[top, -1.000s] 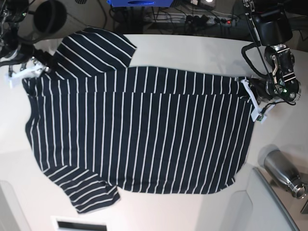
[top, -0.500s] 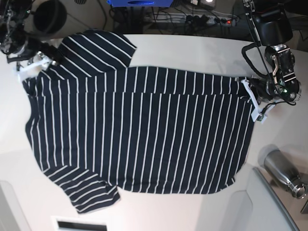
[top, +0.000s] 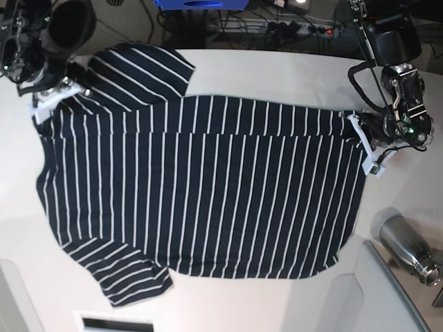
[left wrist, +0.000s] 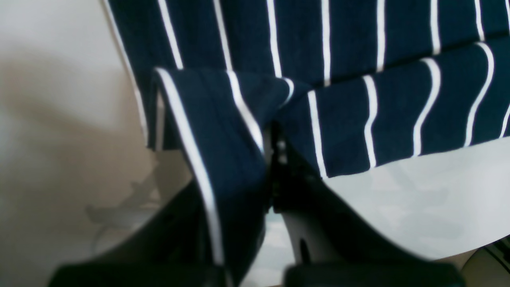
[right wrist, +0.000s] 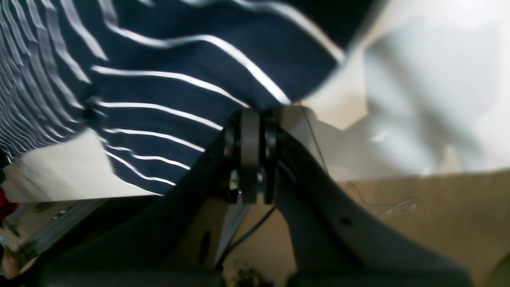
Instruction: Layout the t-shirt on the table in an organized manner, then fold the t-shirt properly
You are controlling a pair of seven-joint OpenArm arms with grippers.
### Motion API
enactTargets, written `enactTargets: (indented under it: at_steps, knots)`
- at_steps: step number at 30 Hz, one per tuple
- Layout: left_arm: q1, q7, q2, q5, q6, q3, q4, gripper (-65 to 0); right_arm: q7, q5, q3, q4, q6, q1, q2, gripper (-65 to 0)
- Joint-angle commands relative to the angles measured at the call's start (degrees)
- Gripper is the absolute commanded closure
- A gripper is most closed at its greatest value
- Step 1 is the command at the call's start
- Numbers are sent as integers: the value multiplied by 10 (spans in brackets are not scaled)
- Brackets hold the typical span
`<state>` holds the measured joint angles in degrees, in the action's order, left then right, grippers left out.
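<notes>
The dark striped t-shirt point(top: 208, 187) lies spread on the white table point(top: 277, 69), with one sleeve at the far left and one at the near left. At the shirt's right edge, my left gripper point(top: 365, 146) is shut on the hem. In the left wrist view the fabric point(left wrist: 358, 40) drapes over one finger and is pinched at the left gripper's tips point(left wrist: 273, 143). My right gripper point(top: 50, 99) sits at the far-left corner by the sleeve. In the right wrist view the right gripper point(right wrist: 251, 113) is shut where the shirt's edge point(right wrist: 159, 71) meets its tips.
A steel bottle point(top: 405, 245) lies at the near right beside a grey panel point(top: 394, 290). Beyond the far edge are cables and a power strip point(top: 297, 29), and a black round object point(top: 69, 21) at the far left. A black slot point(top: 114, 321) sits at the near edge.
My right gripper moved from the shirt's left edge toward the far sleeve and went from open to shut. The sleeve shifted slightly. The left arm stayed put.
</notes>
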<state>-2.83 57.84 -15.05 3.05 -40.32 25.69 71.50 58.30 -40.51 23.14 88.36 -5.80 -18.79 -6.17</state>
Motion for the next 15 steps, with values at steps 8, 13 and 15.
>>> enactTargets:
  at_steps: [8, 13, 15]
  knots:
    - [-11, -4, -8, 10, 3, 3, 11, 0, 102, -8, 3, 87, 1, 105, -10, -5]
    - [-13, -4, -6, 10, 3, 4, 11, 0, 120, -6, 2, 83, 1, 185, -11, -5]
    - [-14, -5, -6, 10, 3, 4, 11, 0, 118, -5, 0, 65, 1, 213, -19, -5]
